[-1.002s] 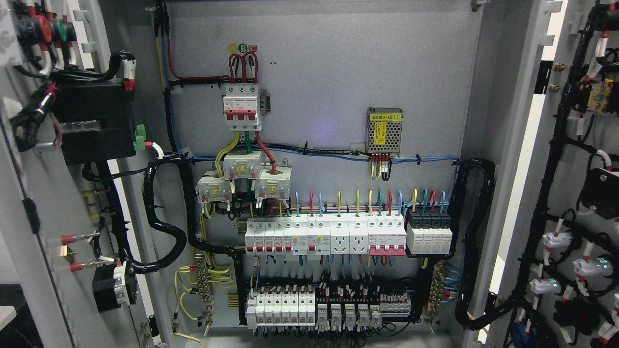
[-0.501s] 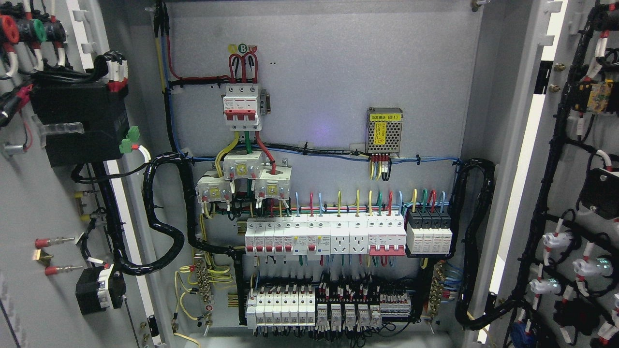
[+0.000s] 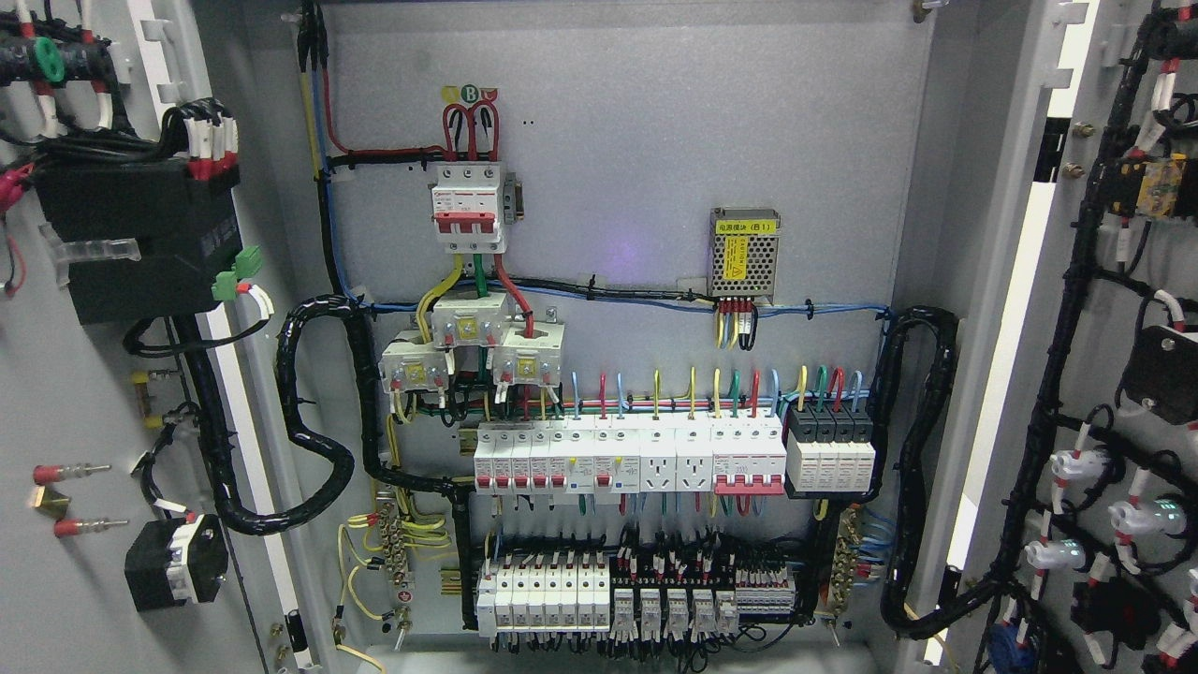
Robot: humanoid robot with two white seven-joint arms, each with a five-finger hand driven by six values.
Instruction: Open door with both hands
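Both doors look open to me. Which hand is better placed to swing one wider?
Neither can be picked: no hand is in view. The left door and right door both stand swung out, exposing the back panel.

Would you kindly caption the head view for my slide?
Grey electrical cabinet with left door and right door both open, exposing white circuit breakers; no robot hands visible.

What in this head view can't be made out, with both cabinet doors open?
- Robot hands: none in view, so their state is unknown.
- Left door: cut off by the left edge; outer face and handle hidden.
- Right door: cut off by the right edge.
- Yellow label on the power module: print too small to read.
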